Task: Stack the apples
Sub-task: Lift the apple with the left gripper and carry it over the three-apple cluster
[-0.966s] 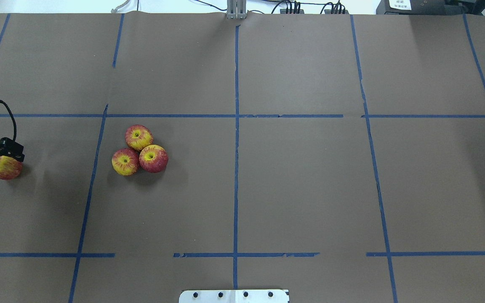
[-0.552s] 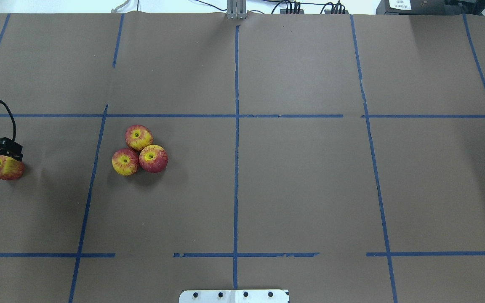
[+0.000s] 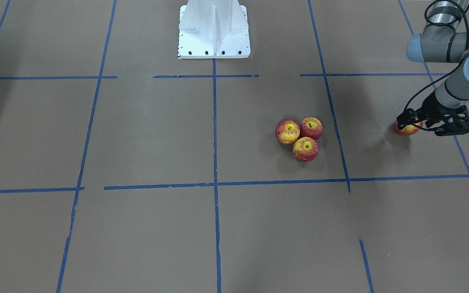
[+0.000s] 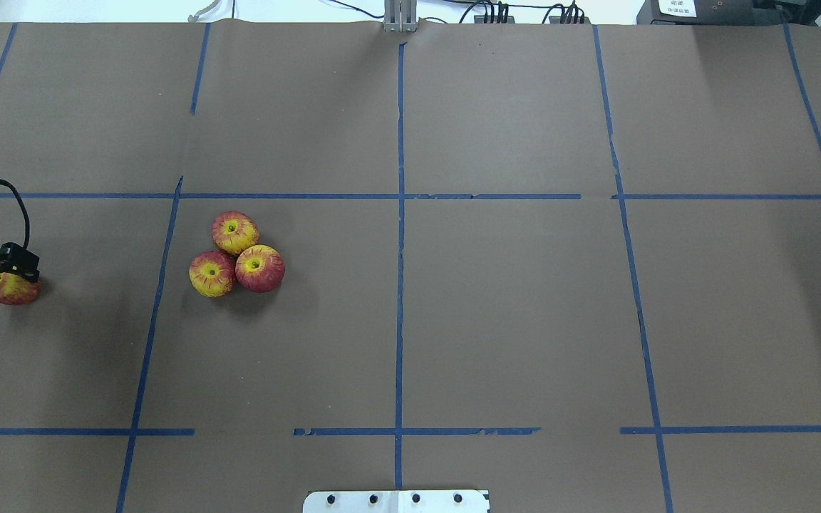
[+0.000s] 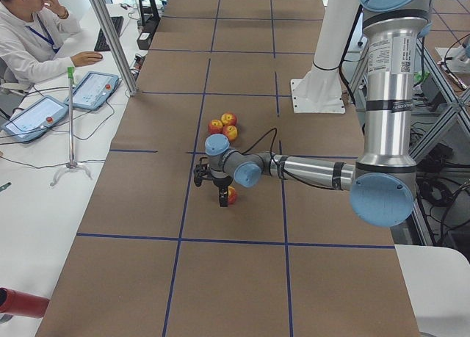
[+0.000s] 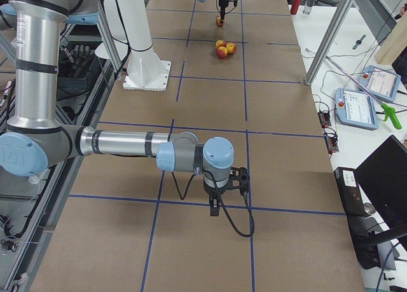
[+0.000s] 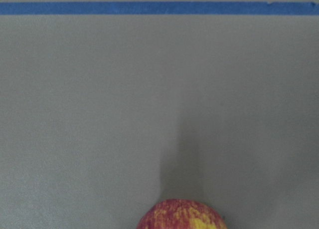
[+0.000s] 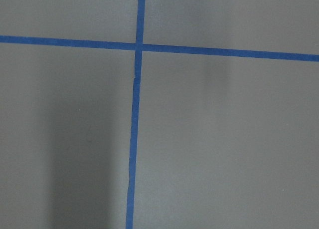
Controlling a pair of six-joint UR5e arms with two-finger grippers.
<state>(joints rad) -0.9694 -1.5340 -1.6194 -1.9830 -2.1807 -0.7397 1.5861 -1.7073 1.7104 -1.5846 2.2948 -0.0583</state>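
Three red and yellow apples (image 4: 235, 232) (image 4: 212, 273) (image 4: 259, 268) sit touching in a triangle, stem ends up, left of the table's middle. They also show in the front view (image 3: 305, 149). A fourth apple (image 4: 10, 288) lies on the paper at the far left edge, partly under my left gripper (image 4: 6, 276). In the left side view that gripper (image 5: 211, 191) has its fingers spread wide, with the apple (image 5: 231, 195) beside one finger. The left wrist view shows only the apple's top (image 7: 182, 215). My right gripper (image 6: 226, 193) hangs well above bare paper at the far right; I cannot tell its state.
Brown paper with blue tape lines (image 4: 400, 214) covers the table. The white robot base plate (image 3: 214, 28) stands at the robot's side. An operator (image 5: 29, 36) sits with tablets beyond the far edge of the table.
My left gripper has come down closer over the fourth apple and covers more of it. The apple has shifted slightly to the right and turned a little. The three grouped apples have not moved.
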